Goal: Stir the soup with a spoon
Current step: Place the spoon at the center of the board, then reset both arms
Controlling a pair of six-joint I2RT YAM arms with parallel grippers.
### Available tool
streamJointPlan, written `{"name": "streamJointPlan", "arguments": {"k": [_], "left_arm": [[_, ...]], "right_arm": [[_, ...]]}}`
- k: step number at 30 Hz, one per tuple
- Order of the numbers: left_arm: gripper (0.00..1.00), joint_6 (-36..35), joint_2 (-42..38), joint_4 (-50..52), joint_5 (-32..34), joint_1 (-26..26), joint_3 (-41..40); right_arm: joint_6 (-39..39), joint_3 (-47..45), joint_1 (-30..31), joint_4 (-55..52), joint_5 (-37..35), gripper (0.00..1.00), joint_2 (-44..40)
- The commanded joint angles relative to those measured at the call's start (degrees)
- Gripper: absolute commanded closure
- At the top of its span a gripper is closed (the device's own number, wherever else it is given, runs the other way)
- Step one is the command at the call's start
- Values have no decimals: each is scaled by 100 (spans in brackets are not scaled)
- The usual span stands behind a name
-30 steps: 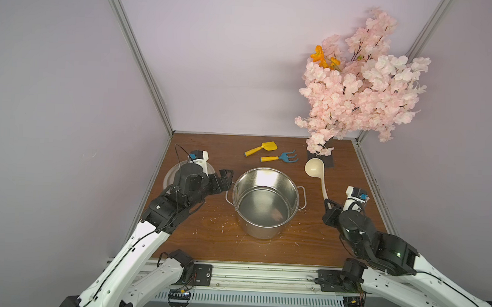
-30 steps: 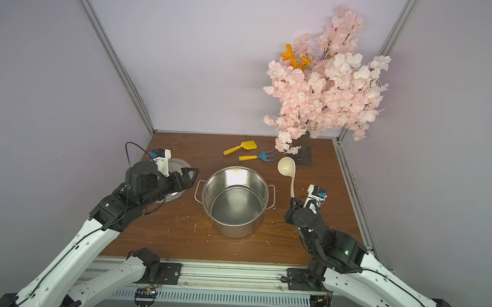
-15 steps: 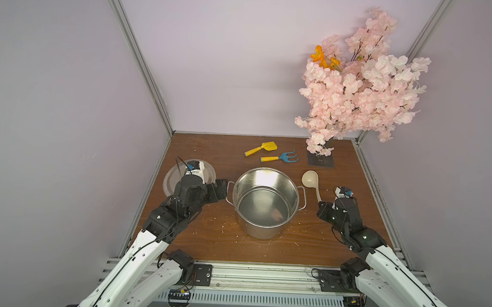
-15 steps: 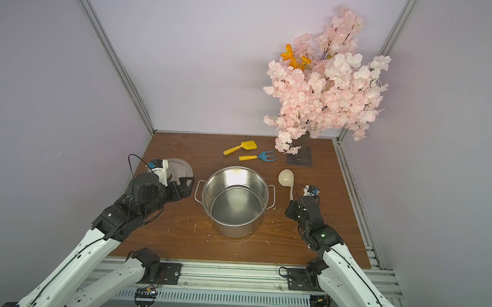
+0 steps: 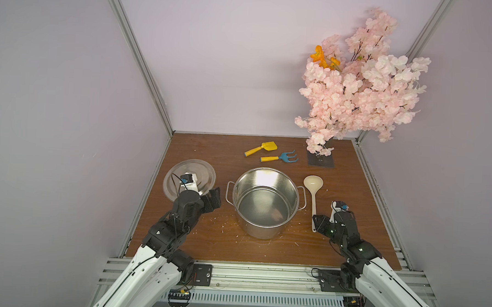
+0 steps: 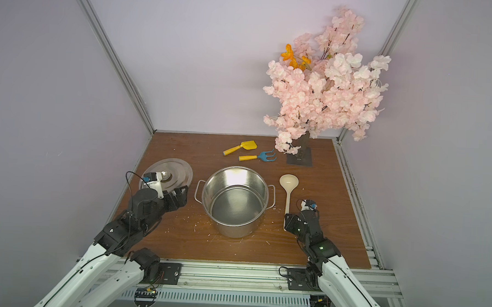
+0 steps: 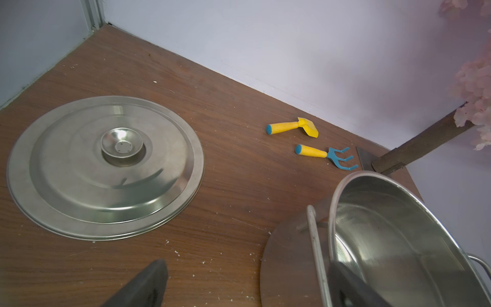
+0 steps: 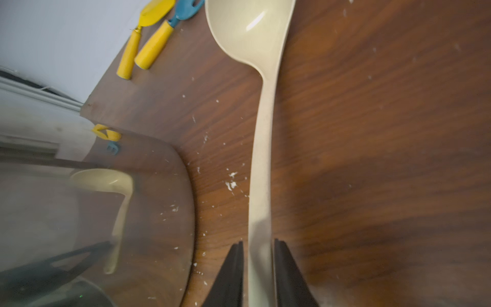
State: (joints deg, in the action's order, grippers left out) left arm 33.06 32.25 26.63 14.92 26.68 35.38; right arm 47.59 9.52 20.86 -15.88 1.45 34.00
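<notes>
Loosely, the right tool [image 8: 258, 242] straddles the spoon [image 8: 261, 133] lying on the worktop [image 8: 372, 133], its sides slightly parted; the left tool [image 7: 248, 263] gapes wide, empty.

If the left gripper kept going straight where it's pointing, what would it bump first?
Probably the pot: one open jaw of the left gripper lines up with the pot's near handle. Depth is hard to judge.

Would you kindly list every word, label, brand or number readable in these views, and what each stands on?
No text can be read anywhere.
The pot, lid, ladle, yellow shovel and blue rake show no print.
The circuit boards under the front rail are too small to read.
</notes>
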Motion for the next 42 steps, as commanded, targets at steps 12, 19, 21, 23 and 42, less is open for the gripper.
{"name": "streamJointPlan", "arguments": {"k": [12,19,21,23,42], "left_arm": [[4,-260,-222,-540,1220,31,-484],[4,-834,-65,-1557,2065,-80,-1014],[4,-1123,51,-2076,2071,-348,-1233],[4,-1458,258,-2669,1829,-795,-1474],[4,-3007,5132,-9394,-779,-2641,-2208]], "right_arm": [[182,865,-63,-744,-1039,2,251],[-19,1450,-168,-871,-2897,1,13],[-596,1366,-177,-332,-3446,1,-32],[-1347,1192,-187,427,-3864,1,7],[-4641,-51,-1329,8278,-2770,1,4018]]}}
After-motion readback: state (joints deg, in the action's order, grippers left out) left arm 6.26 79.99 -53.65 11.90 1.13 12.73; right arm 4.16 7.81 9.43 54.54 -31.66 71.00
